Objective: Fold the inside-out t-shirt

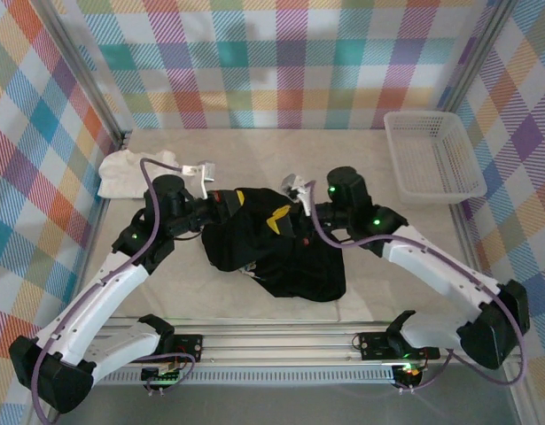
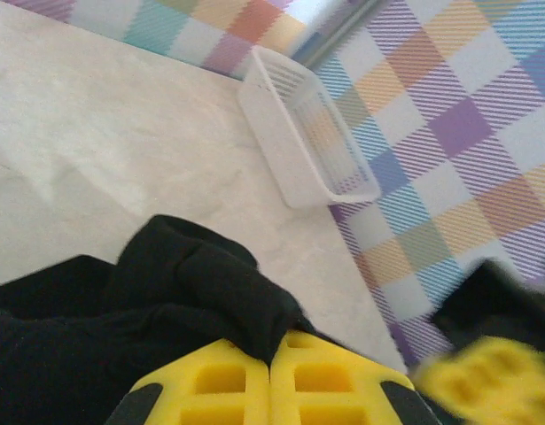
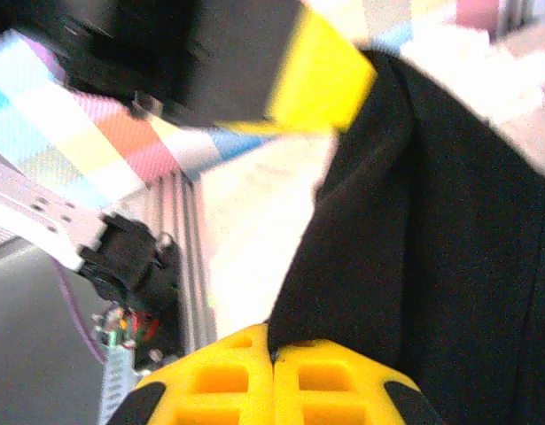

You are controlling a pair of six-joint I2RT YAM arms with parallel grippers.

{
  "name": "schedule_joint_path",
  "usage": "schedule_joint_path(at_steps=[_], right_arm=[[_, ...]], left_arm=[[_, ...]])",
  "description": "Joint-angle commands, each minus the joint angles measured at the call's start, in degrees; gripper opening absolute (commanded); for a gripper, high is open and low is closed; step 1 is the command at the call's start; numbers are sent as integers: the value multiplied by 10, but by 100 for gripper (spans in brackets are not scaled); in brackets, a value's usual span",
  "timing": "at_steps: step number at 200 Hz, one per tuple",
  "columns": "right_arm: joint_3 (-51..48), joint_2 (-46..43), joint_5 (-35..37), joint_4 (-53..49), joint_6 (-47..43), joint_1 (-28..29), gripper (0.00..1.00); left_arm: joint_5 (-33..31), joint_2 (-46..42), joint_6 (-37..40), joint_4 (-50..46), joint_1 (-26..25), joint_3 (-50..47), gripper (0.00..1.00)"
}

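T-shirt [image 1: 274, 243] black, crumpled in heap, seemingly bunched

left tool [image 2: 272, 359] pinched closed on black t-shirt [image 2: 166, 301] | white basket [image 2: 294, 146] beyond, on table [image 2: 95, 133]

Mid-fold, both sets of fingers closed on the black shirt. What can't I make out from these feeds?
Top external: the t-shirt is a crumpled heap; collar, sleeves and layers unreadable.
Left wrist: bunched cloth hides how much the left gripper pinches; blurred yellow shape at the right edge, unidentifiable.
Right wrist: blur; cloth hides the right gripper's bite; dark-and-yellow block cut off at the top edge.
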Motion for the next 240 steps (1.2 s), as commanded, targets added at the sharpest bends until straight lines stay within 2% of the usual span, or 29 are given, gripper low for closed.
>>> schedule_joint_path(at_steps=[1,24,31,44,57,65,83,101,122,147,169,190,207,218,226,240], right_arm=[[2,-6,-91,80,76,-13,0],[-2,5,-105,153,152,-29,0],[0,12,-109,164,168,-33,0],[8,24,-106,166,188,-41,0],[9,34,-107,183,216,-51,0],[9,41,-115,196,234,-57,0],[18,53,-126,192,249,-70,0],[24,58,-139,182,252,-78,0],[37,68,-159,168,256,-82,0],[53,75,-158,134,257,-89,0],[58,77,-157,128,263,-96,0],[62,80,-162,124,265,-99,0],[66,79,-167,112,258,-101,0],[68,77,-166,101,252,-103,0],[68,76,-167,100,251,-104,0],[69,76,-172,100,251,-104,0]], left_arm=[[-64,20,32,-19,3,9,0],[-90,30,39,-27,3,-2,0],[-94,29,44,-30,3,-4,3],[-101,19,55,-32,3,-8,16],[-105,-2,67,-51,3,-18,35],[-105,-19,75,-47,2,-29,43],[-86,-60,92,-21,-6,-62,51],[-39,-85,108,21,-25,-92,54],[3,-73,137,40,-55,-89,54],[47,-41,171,44,-86,-70,47],[77,-15,174,43,-89,-66,41],[21,5,167,35,-89,-65,39],[-83,15,155,16,-89,-58,38],[-128,18,156,10,-88,-57,40],[-144,23,159,9,-88,-55,44],[-138,42,172,9,-88,-47,50]])
